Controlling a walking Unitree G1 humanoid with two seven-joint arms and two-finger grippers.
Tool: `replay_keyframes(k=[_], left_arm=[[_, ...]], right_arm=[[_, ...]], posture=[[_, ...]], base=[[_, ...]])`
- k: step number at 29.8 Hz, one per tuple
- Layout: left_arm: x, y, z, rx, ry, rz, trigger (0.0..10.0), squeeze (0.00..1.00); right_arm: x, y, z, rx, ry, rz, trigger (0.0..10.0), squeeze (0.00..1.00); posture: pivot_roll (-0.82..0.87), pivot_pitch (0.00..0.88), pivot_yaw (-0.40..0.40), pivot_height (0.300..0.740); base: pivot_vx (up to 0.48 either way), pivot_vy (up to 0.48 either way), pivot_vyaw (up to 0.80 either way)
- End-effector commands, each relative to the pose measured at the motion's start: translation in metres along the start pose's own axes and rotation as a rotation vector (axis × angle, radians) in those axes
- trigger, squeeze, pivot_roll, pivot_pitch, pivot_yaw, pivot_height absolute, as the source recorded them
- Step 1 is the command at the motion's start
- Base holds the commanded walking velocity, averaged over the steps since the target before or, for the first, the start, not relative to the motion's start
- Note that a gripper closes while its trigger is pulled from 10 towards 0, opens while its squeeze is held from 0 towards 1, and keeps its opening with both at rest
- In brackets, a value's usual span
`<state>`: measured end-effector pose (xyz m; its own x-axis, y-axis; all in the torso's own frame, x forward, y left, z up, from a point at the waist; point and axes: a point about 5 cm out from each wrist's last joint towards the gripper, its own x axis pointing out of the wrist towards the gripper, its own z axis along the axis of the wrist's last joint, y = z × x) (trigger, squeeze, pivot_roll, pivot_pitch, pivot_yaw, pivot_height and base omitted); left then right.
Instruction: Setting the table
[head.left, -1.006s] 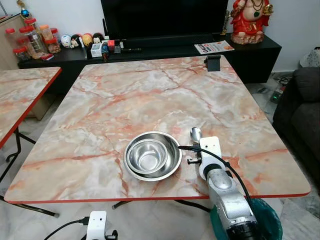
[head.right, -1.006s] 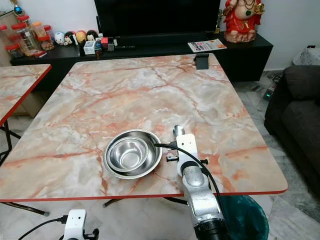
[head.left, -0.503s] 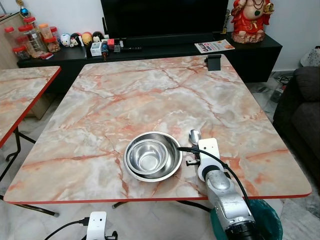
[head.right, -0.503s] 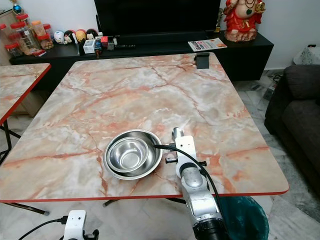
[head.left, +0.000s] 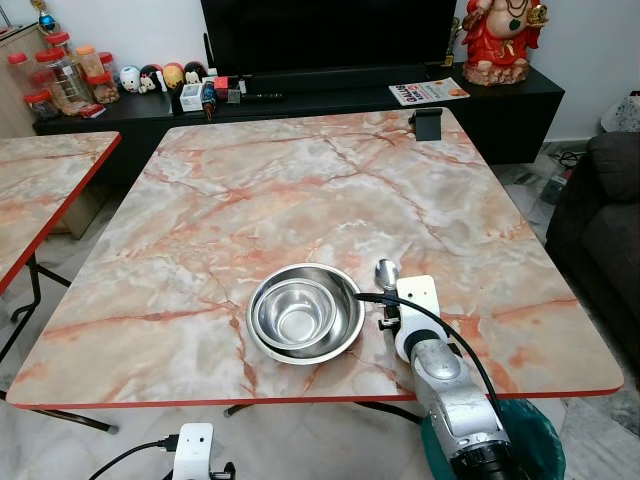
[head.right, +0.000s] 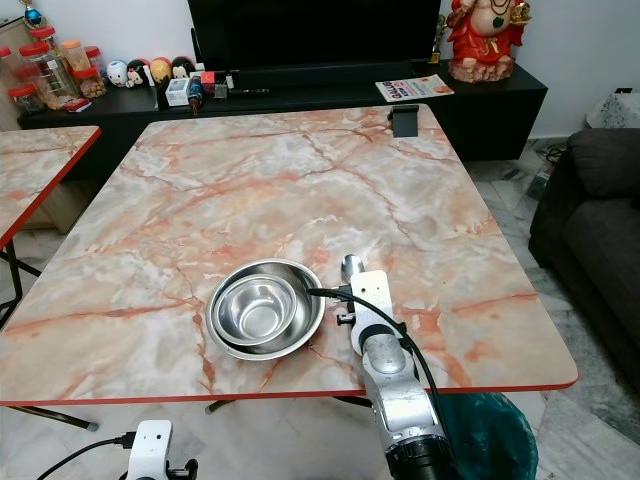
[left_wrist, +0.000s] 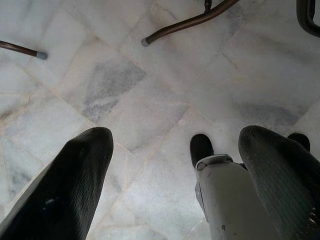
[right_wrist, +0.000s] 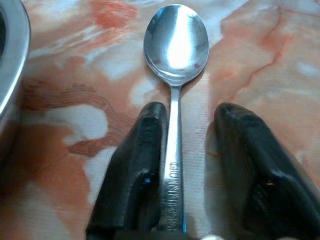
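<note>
Lower centre of the bench (head.left: 200, 200), the spoon (right_wrist: 176, 45) lies flat just beside 2 nested bowls (head.left: 305, 312), laid as a place setting. Right gripper (right_wrist: 192, 150) fingers open around its handle; left gripper (left_wrist: 175, 165) hangs open.

A marble-patterned table (head.left: 300, 190) with a red edge is standing on a pale marble floor (left_wrist: 150, 90). Behind it, a black TV cabinet (head.left: 330, 100) is running along the white wall (head.left: 590, 50). A dark sofa (head.left: 610, 220) is sitting to the right.
</note>
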<state>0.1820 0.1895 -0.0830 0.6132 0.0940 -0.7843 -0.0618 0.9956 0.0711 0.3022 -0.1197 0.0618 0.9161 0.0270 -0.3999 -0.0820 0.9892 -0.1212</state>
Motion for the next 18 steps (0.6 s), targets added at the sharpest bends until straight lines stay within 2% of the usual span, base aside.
replay_keyframes(k=[1, 10, 11, 12, 18], left_arm=[[0.000, 0.004, -0.001, 0.018, 0.010, 0.006, 10.0, 0.00], [0.000, 0.005, 0.001, 0.018, 0.007, 0.009, 10.0, 0.00], [0.000, 0.005, 0.001, 0.019, 0.007, 0.009, 10.0, 0.00], [0.000, 0.005, 0.001, 0.019, 0.006, 0.010, 10.0, 0.00], [0.000, 0.006, 0.002, 0.021, 0.005, 0.011, 10.0, 0.00]], right_arm=[[0.002, 0.003, 0.004, -0.001, -0.013, 0.009, 10.0, 1.00], [0.003, 0.004, 0.006, -0.004, -0.018, 0.009, 10.0, 1.00], [0.003, 0.004, 0.006, -0.005, -0.022, 0.009, 10.0, 0.28], [0.002, 0.004, 0.008, -0.007, -0.039, 0.005, 10.0, 0.00], [0.000, 0.005, 0.025, -0.030, -0.169, 0.011, 10.0, 0.00]], posture=[[-0.05, 0.010, 0.079, 0.736], [-0.05, 0.005, 0.082, 0.736], [-0.05, 0.005, 0.081, 0.736], [-0.05, 0.004, 0.082, 0.736], [-0.05, 0.003, 0.083, 0.736]], base=[[0.000, 0.000, 0.00], [0.000, 0.000, 0.00], [0.000, 0.000, 0.00], [0.000, 0.000, 0.00], [0.000, 0.000, 0.00]])
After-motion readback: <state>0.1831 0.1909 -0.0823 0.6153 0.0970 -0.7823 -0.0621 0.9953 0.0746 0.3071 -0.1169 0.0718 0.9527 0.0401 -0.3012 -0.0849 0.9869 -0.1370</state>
